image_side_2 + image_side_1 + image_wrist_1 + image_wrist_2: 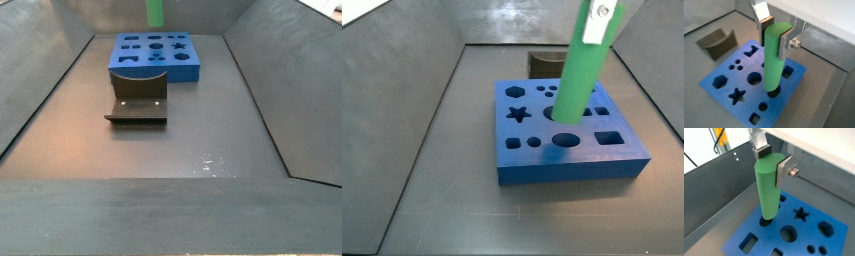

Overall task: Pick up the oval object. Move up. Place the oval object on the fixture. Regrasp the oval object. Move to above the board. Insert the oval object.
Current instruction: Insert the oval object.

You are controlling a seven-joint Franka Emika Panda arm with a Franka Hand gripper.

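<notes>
My gripper (775, 31) is shut on the upper end of the oval object (773, 60), a bright green peg held upright. Both wrist views show this grip (772, 159). The peg (767, 190) hangs over the blue board (721, 82), with its lower end lined up over a dark cut-out near the board's edge. In a side view the peg (155, 12) ends a little above the board (187, 70). In another side view the peg (580, 65) crosses the board (569, 168). The dark fixture (138, 108) stands on the floor beside the board, empty.
Grey metal walls enclose the floor on all sides. The fixture also shows in a wrist view (717, 42) and behind the board in a side view (545, 63). The board's other cut-outs include a star (801, 214) and circles.
</notes>
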